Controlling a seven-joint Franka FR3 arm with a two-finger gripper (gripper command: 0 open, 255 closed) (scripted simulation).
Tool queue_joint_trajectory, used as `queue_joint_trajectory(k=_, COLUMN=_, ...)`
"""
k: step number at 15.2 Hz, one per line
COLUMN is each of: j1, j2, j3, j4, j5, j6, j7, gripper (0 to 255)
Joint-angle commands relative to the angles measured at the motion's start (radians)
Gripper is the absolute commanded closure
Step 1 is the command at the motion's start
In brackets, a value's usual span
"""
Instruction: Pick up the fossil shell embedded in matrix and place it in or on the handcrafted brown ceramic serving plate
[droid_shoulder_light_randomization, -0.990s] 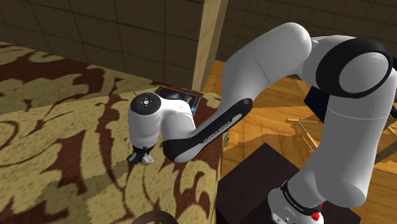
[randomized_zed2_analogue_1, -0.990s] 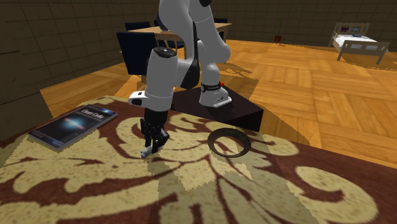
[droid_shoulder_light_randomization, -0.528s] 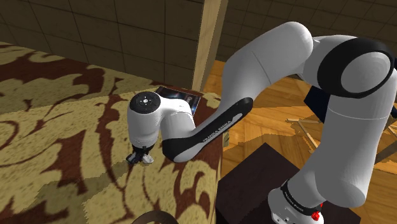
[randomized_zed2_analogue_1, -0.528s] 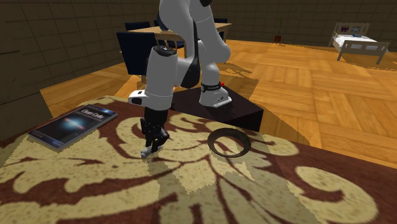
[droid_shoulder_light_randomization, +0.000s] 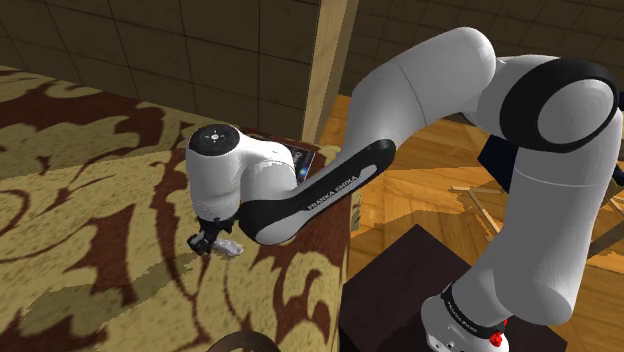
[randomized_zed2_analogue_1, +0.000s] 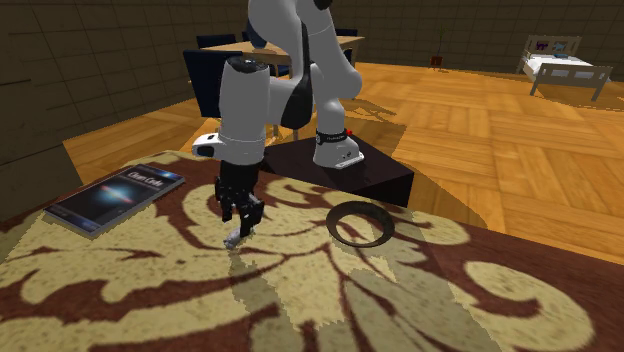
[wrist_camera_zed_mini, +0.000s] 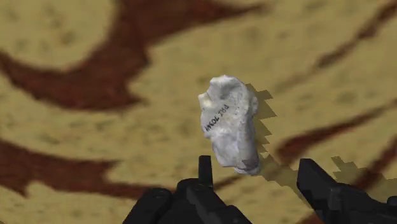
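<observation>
The fossil shell (wrist_camera_zed_mini: 230, 124) is a pale whitish lump with small dark lettering. It lies on the patterned carpet surface just beyond my fingertips and casts a shadow beside it. My black gripper (wrist_camera_zed_mini: 257, 173) hovers over it, open, with neither finger clasping it. In the second exterior view the gripper (randomized_zed2_analogue_1: 239, 213) points straight down with the fossil (randomized_zed2_analogue_1: 233, 240) right under its tips. The shoulder view has the fossil (droid_shoulder_light_randomization: 229, 247) beside the gripper (droid_shoulder_light_randomization: 205, 240). The plate (randomized_zed2_analogue_1: 360, 222) is a dark brown ring lying to the second exterior view's right of the fossil, and its rim (droid_shoulder_light_randomization: 240, 344) also peeks in at the shoulder view's lower edge.
A dark book (randomized_zed2_analogue_1: 115, 194) lies on the carpet at the second exterior view's left, also seen behind the arm (droid_shoulder_light_randomization: 303, 156). The dark stand (randomized_zed2_analogue_1: 352, 172) borders the surface. A wooden post (droid_shoulder_light_randomization: 336, 60) rises behind; wooden floor, chairs and a small bed lie beyond.
The gripper has risen a little and shifted toward the shoulder view's left, with the arm's wrist swung that way. The fossil stays in the same spot on the carpet.
</observation>
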Motion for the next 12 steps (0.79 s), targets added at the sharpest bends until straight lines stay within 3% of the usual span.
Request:
queue_joint_trajectory(k=1, j1=-0.007, j2=0.161, j3=0.046, j4=0.253, j5=0.119, j6=-0.449, j7=-0.368, gripper=0)
queue_joint_trajectory(k=12, j1=-0.010, j2=0.196, j3=0.029, j4=0.198, j5=0.086, j6=-0.367, j7=-0.347, gripper=0)
